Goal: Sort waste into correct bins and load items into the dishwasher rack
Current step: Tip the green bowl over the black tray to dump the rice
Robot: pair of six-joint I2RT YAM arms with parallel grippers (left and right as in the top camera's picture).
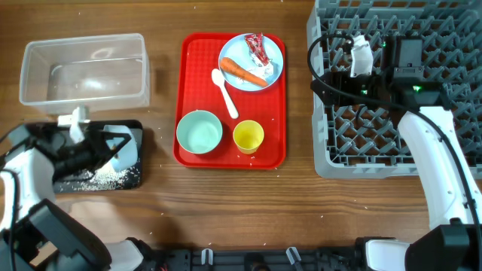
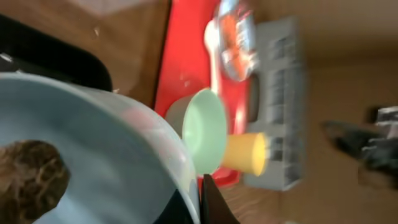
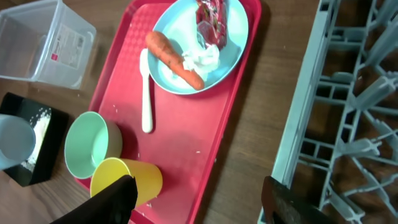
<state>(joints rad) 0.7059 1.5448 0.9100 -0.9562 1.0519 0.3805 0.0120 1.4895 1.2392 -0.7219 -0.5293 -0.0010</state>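
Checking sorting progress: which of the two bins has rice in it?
The shallow black tray, with white rice grains scattered on it; the clear tub behind it shows none.

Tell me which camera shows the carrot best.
Right wrist: the carrot lies close and sharp on the plate, whole length visible. Overhead shows it whole but small. Left wrist gives only an orange-red blur there, carrot not separable.

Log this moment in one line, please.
left gripper: holds bowl over black tray | rice: in tray | right gripper: open over rack
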